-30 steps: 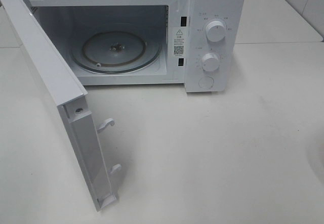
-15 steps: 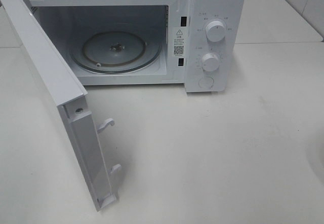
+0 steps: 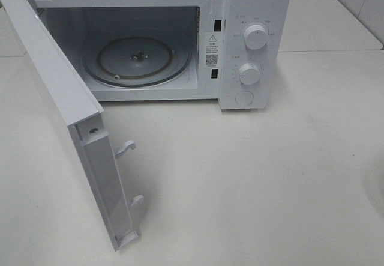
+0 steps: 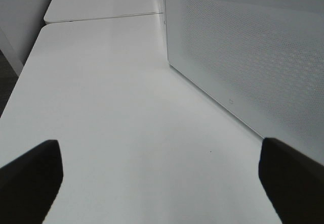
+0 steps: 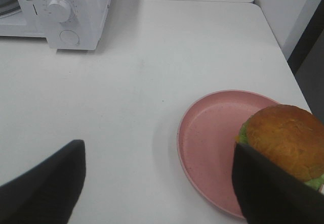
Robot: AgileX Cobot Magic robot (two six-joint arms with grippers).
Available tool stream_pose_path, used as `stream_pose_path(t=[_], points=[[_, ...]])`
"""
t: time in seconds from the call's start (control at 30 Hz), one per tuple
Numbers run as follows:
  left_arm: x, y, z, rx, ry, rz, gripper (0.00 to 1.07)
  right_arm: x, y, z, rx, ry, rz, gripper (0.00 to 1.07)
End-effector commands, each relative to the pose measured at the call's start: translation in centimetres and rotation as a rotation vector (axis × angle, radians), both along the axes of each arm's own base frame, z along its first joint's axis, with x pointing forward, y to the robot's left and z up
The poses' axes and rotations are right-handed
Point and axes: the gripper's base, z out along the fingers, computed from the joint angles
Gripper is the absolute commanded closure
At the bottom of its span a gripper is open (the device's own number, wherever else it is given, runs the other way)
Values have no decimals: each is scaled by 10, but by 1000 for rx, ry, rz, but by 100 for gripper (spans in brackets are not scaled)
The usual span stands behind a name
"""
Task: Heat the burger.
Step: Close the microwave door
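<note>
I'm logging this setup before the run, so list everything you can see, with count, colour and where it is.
microwave: one, white, at the back of the table, door open.
door: one, white, swung out toward the front left.
glass turntable: one, clear, inside the microwave, nothing on it.
knobs: two, white, one above the other on the right panel, a round button below them.
plate: one, pink, on the table right of the microwave, seen only by the right wrist camera.
burger: one, golden-brown bun with green lettuce, on the plate's right side.
table: white, under everything.
left tool: black, open, beside the door's outer face.
right tool: black, open, empty, by the plate.
</note>
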Motion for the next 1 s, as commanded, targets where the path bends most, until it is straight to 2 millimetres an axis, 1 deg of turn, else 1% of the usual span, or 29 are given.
stream_pose_path(t=[0.03, 0.17, 0.23, 0.37, 0.43, 0.47, 0.5, 0.53, 0.57, 0.6, 0.63, 0.67, 0.7, 0.73, 0.8, 0.83, 0.87, 0.9, 0.93, 0.97, 1.0], points=[[-2, -1, 0, -13, -19, -1, 9, -3, 0, 0, -9, -34, -3, 31], [-3, -2, 5, -26, -50, -9, 9, -3, 0, 0, -9, -34, -3, 31], [-5, -3, 17, -30, -127, -8, 9, -3, 0, 0, -9, -34, -3, 31], [-4, -2, 23, -24, -193, 2, 10, -3, 0, 0, -9, -34, -3, 31], [1, 1, 28, -10, -223, 22, 16, -3, 0, 0, -9, -34, -3, 31], [1, 1, 28, -10, -223, 22, 16, -3, 0, 0, -9, -34, -3, 31], [6, 3, 30, 7, -231, 34, 25, -3, 0, 0, -9, -34, -3, 31], [8, 3, 32, 11, -235, 38, 30, -3, 0, 0, -9, -34, -3, 31], [8, 3, 32, 11, -235, 38, 30, -3, 0, 0, -9, -34, -3, 31], [14, 4, 34, 10, -236, 39, 44, -3, 0, 0, -9, -34, -3, 31], [14, 4, 34, 10, -236, 39, 44, -3, 0, 0, -9, -34, -3, 31], [20, 4, 36, 9, -232, 41, 58, -3, 0, 0, -9, -34, -3, 31], [24, 4, 37, 9, -231, 42, 65, -3, 0, 0, -9, -34, -3, 31], [24, 4, 37, 9, -231, 42, 65, -3, 0, 0, -9, -34, -3, 31], [41, 6, 41, 7, -215, 46, 93, -3, 0, 0, -9, -34, -3, 31], [41, 6, 41, 7, -215, 46, 93, -3, 0, 0, -9, -34, -3, 31], [45, 6, 42, 6, -213, 48, 101, -3, 0, 0, -9, -34, -3, 31], [45, 6, 42, 6, -213, 48, 101, -3, 0, 0, -9, -34, -3, 31], [55, 7, 43, 11, -218, 49, 107, -3, 0, 0, -9, -34, -3, 31], [60, 7, 43, 12, -224, 51, 107, -3, 0, 0, -9, -34, -3, 31], [60, 7, 43, 12, -224, 51, 107, -3, 0, 0, -9, -34, -3, 31]])
